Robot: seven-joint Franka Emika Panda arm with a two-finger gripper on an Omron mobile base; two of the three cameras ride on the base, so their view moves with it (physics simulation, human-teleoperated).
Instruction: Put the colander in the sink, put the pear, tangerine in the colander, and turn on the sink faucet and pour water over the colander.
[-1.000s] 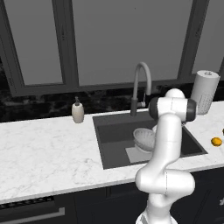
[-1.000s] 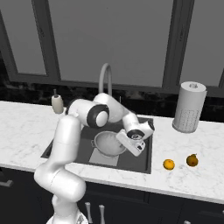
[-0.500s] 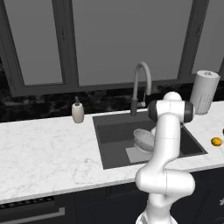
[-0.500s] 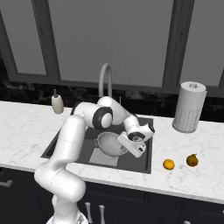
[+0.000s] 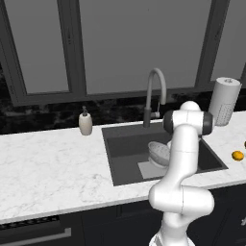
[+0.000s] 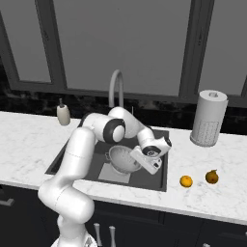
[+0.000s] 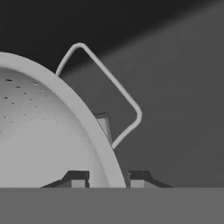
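The silver colander (image 6: 123, 159) sits tilted in the dark sink (image 6: 72, 164), also seen as colander (image 5: 158, 153) in sink (image 5: 122, 166). My gripper (image 6: 139, 162) is at its right rim. In the hand view the gripper (image 7: 108, 177) straddles the colander (image 7: 43, 131) rim beside its wire handle, and one fingertip (image 7: 76, 178) stands a little off the rim, so the jaws are slightly open. The tangerine (image 6: 186, 181) and the brownish pear (image 6: 211, 176) lie on the counter right of the sink; the tangerine (image 5: 237, 155) shows too. The sink faucet (image 6: 116, 87) (image 5: 154, 91) arches behind the basin, with no water running.
A beige soap bottle (image 5: 85, 122) (image 6: 63, 113) stands left of the sink. A white paper-towel roll (image 5: 225, 102) (image 6: 209, 118) stands at the back right. White marble counter (image 5: 53, 163) stretches to the left, and dark windows rise behind.
The hand has sunk slightly toward the sink floor with the colander. The fingers have eased apart from the rim.
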